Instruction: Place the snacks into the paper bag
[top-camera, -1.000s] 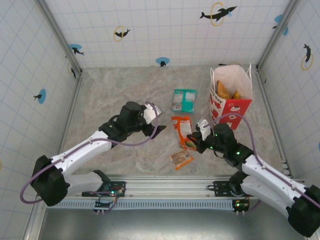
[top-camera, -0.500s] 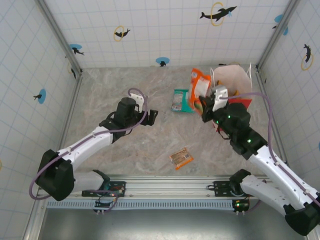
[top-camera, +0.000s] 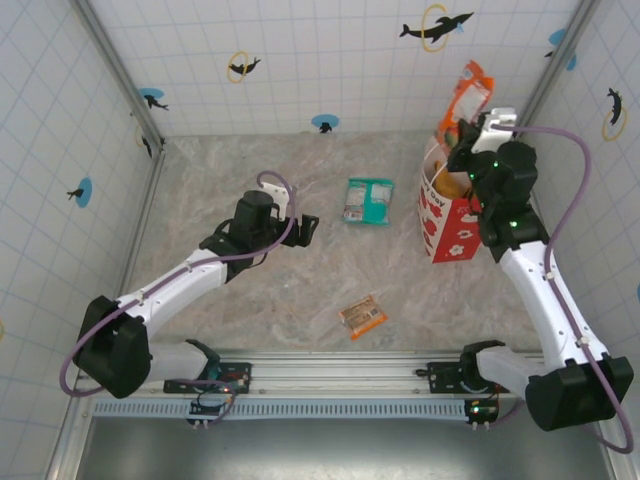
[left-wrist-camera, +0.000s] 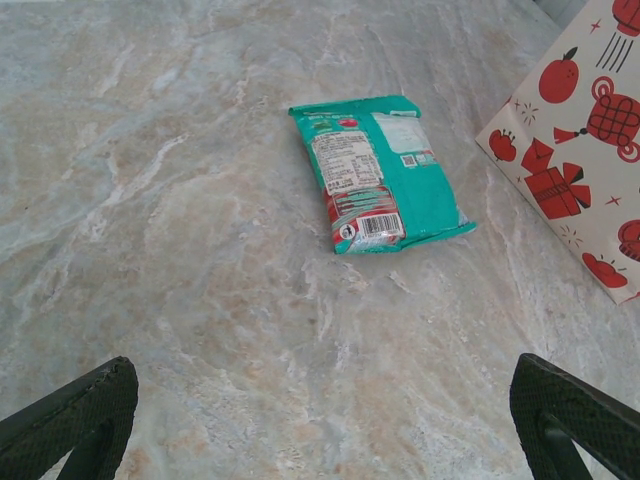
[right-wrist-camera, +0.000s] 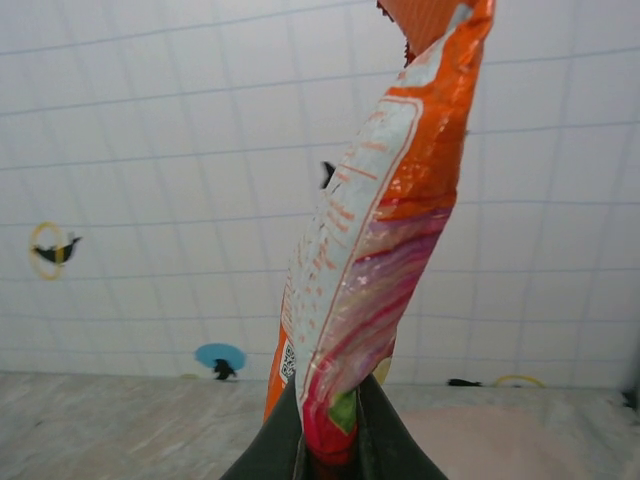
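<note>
Two snacks are lying on the table (top-camera: 250, 290): a teal packet (left-wrist-camera: 378, 175) just ahead of my left gripper (top-camera: 308, 228), which is hanging wide open and empty, and a wrapped bar (top-camera: 362, 316). My right gripper (right-wrist-camera: 330, 430) is pinching an orange packet (right-wrist-camera: 380, 230) upright over the paper bag (top-camera: 455, 215).

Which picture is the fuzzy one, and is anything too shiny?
Right wrist view: the orange packet, pinched in the right claw, looks a little soft so close to the lens, and the wall lines bow slightly. Left wrist view: the teal packet is sharp, without strong glare; the tips of the left claw are dark at the bottom corners. Top view: even light, faint shadows.
</note>
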